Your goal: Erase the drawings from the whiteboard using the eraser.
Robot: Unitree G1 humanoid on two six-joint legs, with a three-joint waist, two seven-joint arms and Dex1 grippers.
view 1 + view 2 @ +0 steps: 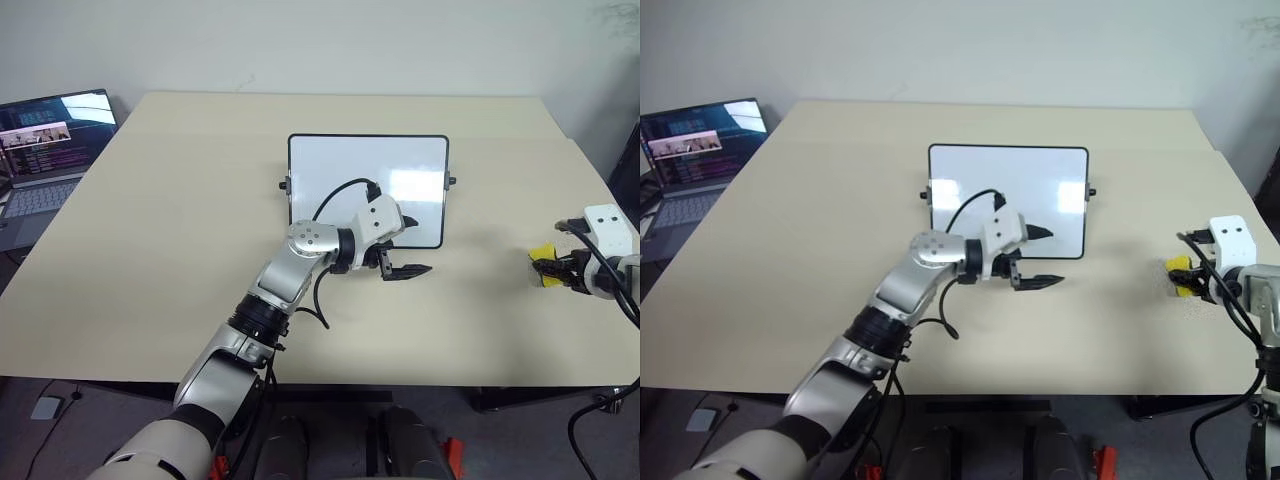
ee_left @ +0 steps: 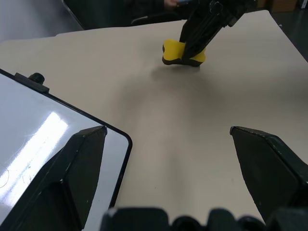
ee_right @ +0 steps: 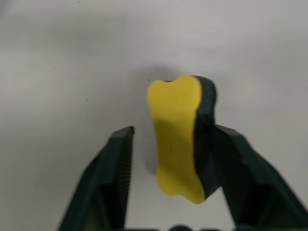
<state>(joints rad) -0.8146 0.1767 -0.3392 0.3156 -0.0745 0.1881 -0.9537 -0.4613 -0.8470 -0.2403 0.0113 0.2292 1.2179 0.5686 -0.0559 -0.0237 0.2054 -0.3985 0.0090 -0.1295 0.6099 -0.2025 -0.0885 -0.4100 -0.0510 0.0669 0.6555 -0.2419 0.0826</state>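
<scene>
The whiteboard [image 1: 340,170] lies flat at the table's middle, glossy white with a thin black frame. Of the drawings, only a small thin curved line is in view; my left arm covers part of the board's near edge. My left gripper [image 1: 415,245] hovers open at the board's near right corner, pointing right, nothing between its fingers. Far right on the table, the yellow eraser [image 1: 543,253] stands on edge between the fingers of my right gripper [image 3: 174,129]. In the right wrist view one finger touches the eraser's [image 3: 175,139] black side, and a gap shows on the other side. The right gripper is open.
An open laptop [image 1: 50,140] sits on a lower surface beyond the table's left edge. The beige table [image 1: 150,250] stretches bare between the board and the eraser. A black cable loops over my left forearm near the board.
</scene>
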